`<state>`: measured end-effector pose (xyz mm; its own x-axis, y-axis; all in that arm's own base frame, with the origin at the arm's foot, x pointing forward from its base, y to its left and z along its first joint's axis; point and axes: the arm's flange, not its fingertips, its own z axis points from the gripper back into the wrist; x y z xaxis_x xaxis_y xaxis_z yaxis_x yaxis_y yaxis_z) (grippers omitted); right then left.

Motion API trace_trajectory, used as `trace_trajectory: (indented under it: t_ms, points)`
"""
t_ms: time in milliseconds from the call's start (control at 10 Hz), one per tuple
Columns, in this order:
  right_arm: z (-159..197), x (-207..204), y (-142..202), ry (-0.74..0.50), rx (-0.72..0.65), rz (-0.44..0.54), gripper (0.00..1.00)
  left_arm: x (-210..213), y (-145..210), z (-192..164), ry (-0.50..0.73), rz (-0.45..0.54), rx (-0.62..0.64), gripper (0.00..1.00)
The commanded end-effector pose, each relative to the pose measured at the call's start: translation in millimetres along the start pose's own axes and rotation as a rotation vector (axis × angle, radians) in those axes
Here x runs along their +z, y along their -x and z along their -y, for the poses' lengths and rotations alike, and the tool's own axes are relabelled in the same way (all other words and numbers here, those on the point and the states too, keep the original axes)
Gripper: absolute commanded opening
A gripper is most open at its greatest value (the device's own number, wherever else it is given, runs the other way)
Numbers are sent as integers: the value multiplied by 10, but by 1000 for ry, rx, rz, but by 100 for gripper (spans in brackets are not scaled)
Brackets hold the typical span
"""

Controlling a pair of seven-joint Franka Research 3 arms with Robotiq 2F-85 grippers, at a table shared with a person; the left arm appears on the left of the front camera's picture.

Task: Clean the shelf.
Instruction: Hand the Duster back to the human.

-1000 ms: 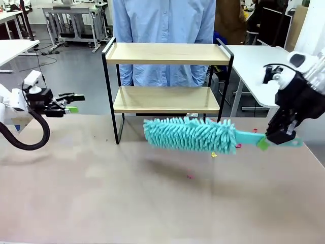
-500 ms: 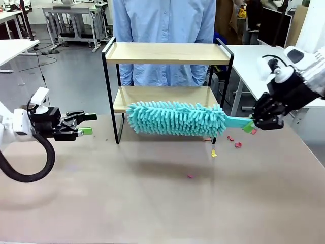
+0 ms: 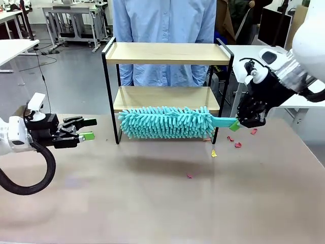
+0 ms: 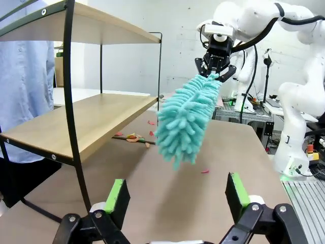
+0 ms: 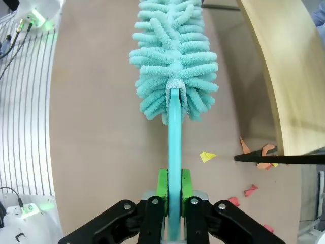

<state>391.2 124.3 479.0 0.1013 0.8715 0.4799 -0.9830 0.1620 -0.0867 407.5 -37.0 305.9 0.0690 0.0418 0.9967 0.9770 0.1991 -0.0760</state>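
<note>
the shelf is a small two-tier rack: two light wood boards set in a thin black metal frame with raised rails at each side. it stands at the far middle of the brown table, just in front of a person in a light blue shirt. both boards look bare on top. in the left wrist view the shelf fills the left side, its lower board running away from the camera.

the right gripper has its green pads pressed tight on the flat teal handle of a duster, with no gap showing either side of the handle in the right wrist view. the duster's fluffy teal head lies roughly level, held in the air across the front of the shelf's lower board, just beside it (whether the fibres brush the board's edge i cannot tell). its head reaches almost from the right front leg to the left one.

the left gripper hovers over the table to the left of the shelf, well apart from it, fingers spread wide with nothing between them.

small red and yellow scraps lie on the table near the shelf's right leg.
</note>
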Motion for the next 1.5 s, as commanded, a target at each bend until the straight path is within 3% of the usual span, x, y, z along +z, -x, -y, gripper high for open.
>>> trace_trajectory:
  t_ms: [0, 800, 1400]
  points:
    - [-34, 70, 47, 15, -2, 39, 13, 20, 1, -77, 14, 5, -13, 100]
    - [-34, 70, 47, 15, -2, 39, 13, -669, -30, -13, 180, 27, -54, 100]
    - [-34, 70, 47, 15, -2, 39, 13, -1126, -30, -208, 164, -3, -87, 100]
